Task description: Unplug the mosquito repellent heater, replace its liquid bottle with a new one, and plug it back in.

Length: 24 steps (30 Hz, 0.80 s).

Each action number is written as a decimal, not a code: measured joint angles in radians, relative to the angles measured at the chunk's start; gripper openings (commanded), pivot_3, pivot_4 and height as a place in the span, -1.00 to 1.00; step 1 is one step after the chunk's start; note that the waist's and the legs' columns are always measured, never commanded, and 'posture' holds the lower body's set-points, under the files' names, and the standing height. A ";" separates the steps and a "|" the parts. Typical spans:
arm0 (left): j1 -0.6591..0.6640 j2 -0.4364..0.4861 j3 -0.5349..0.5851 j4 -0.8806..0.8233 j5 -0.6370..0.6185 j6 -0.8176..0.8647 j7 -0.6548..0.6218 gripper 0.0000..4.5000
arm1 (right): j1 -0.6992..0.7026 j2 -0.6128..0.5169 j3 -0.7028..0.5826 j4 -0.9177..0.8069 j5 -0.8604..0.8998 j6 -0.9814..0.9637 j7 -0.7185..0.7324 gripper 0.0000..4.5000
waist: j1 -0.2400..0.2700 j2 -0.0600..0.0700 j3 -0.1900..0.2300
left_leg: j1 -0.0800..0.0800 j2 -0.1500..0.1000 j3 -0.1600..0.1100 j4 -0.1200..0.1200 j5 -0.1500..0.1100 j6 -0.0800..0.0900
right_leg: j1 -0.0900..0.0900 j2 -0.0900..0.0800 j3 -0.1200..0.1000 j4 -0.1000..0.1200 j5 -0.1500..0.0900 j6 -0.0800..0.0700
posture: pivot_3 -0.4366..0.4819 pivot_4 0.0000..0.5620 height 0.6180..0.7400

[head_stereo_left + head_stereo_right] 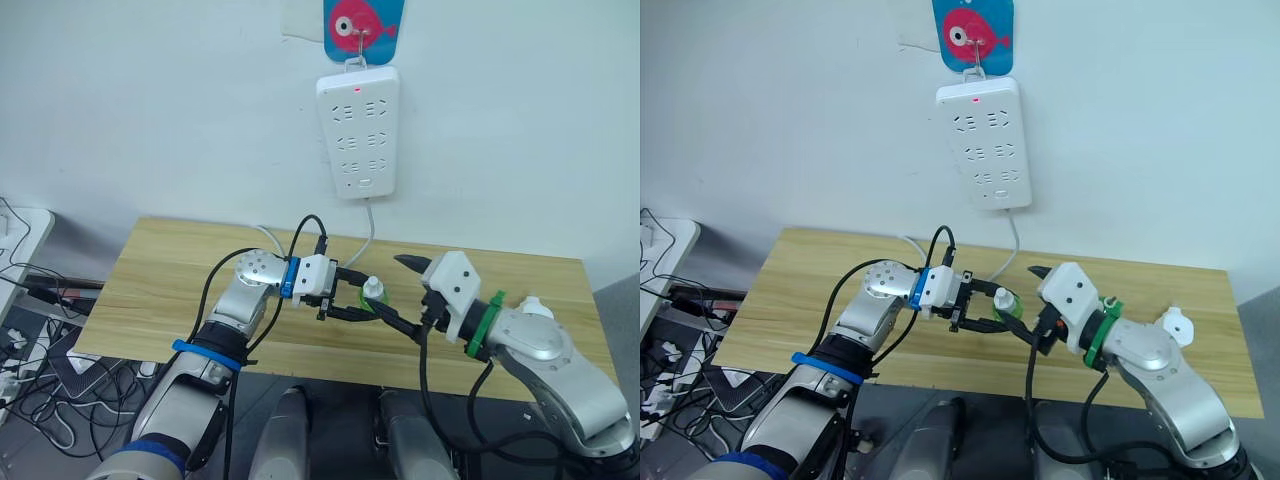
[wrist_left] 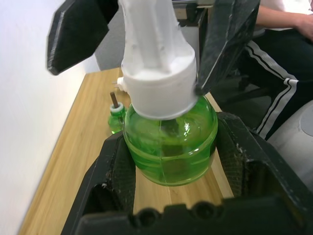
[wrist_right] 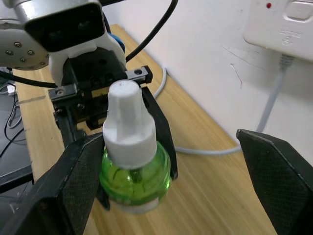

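Setting: wooden counter (image 1: 180, 290) against a white wall.
Bottle: green liquid bottle (image 3: 134, 171), white-capped, clamped in the left pincer (image 1: 345, 300) above the counter's middle.
Right pincer (image 3: 161, 196): fingers spread apart around the bottle, not closed.
Heater: mosquito repellent heater (image 1: 531, 307) rests on the counter behind the right arm, unplugged.
Progress: swap seemingly underway; replugging remains.
Surroundings: power strip (image 1: 358, 130) hangs above; second green bottle (image 2: 116, 119) stands on the counter; a seated person (image 2: 283, 54) nearby.

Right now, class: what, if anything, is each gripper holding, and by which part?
The left gripper holds the green liquid bottle by its round body, below the white cap. The right gripper is open around it, holding nothing.
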 measured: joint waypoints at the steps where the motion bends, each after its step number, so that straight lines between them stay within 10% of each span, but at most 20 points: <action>1: 0.000 0.001 0.002 0.000 0.000 0.000 -0.002 -0.01 | 0.013 -0.011 -0.030 -0.010 0.018 0.005 0.010 0.98 | 0.000 0.000 0.000 | 0.000 0.000 0.000 0.000 0.000 0.000 | 0.000 0.000 0.000 0.000 0.000 0.000 | 0.26 -0.05 1.00; 15: -0.003 -0.003 0.002 0.003 0.002 -0.002 -0.006 -0.01 | -0.091 0.064 0.017 -0.057 0.170 0.087 -0.007 0.98 | -0.001 0.000 0.000 | 0.000 0.000 0.000 0.000 0.000 0.000 | 0.000 0.001 0.000 0.000 0.000 0.000 | 0.27 -0.04 1.00; 24: -0.002 0.001 0.002 -0.001 0.003 -0.001 -0.020 -0.01 | -0.107 0.049 0.058 -0.012 0.092 0.067 -0.035 -0.20 | -0.001 0.000 0.000 | 0.000 0.000 0.000 0.000 0.000 0.000 | 0.000 0.000 0.000 0.000 0.000 0.000 | 0.29 -0.03 1.00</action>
